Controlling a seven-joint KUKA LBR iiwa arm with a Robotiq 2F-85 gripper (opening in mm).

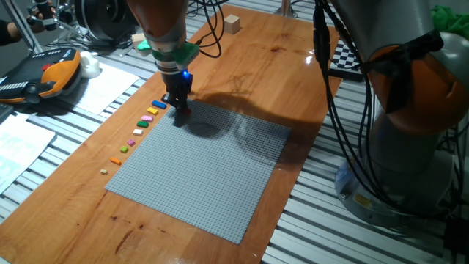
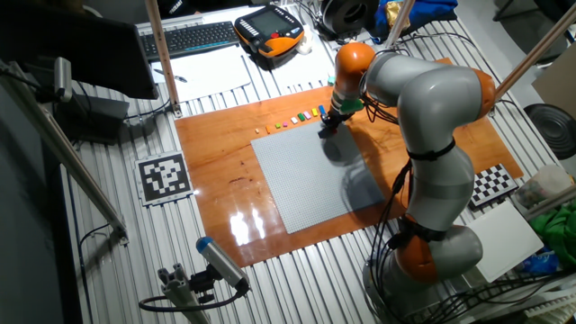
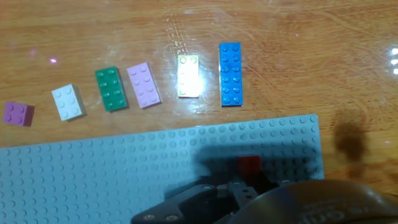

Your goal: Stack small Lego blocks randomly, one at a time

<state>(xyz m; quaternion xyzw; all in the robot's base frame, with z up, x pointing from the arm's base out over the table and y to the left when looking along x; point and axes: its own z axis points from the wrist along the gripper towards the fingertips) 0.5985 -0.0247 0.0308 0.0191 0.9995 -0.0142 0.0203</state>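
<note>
Red brick [image 3: 249, 164], under hand [image 3: 245, 186], on baseplate [image 3: 124, 168]

The wooden bench [image 1: 278, 81] carries a grey baseplate [image 1: 212, 176], a row of small Lego blocks [image 1: 143, 123] just beside its edge (blue [image 3: 231, 74], yellow [image 3: 188, 76], pink [image 3: 143, 85], green [image 3: 111, 88], white [image 3: 68, 102]), and a wooden cube [image 1: 232, 24].

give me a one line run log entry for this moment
phase: placing | fingers: on red brick | site: grey baseplate corner | waiting: blue brick, yellow brick
</note>
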